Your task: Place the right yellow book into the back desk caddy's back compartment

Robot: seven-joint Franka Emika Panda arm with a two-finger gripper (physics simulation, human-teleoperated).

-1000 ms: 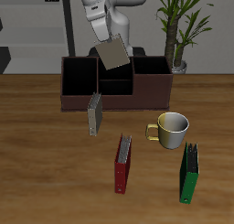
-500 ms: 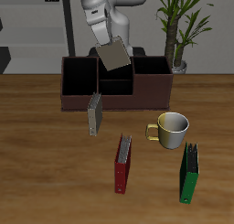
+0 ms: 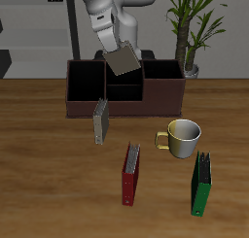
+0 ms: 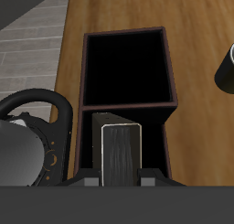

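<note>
My gripper (image 3: 115, 43) is shut on the right yellow book (image 3: 123, 59), a small grey-tan hardback, and holds it tilted in the air above the back desk caddy (image 3: 122, 105), a long low maroon-brown box. In the wrist view the book (image 4: 120, 151) shows between my fingers with its pale page edges, over the caddy's dark sections (image 4: 128, 68). The narrow middle back compartment (image 3: 122, 74) lies just under the book. A twin grey-tan book (image 3: 99, 121) stands on the table in front of the caddy.
A red book (image 3: 130, 173) and a green book (image 3: 201, 184) stand near the table's front edge. A tan mug (image 3: 182, 137) stands between them and the caddy; it also shows in the wrist view (image 4: 227, 67). A potted plant (image 3: 190, 28) stands behind the caddy's end.
The gripper and the held book have come down slightly toward the caddy. The caddy has slid slightly to the right; nothing else has moved.
</note>
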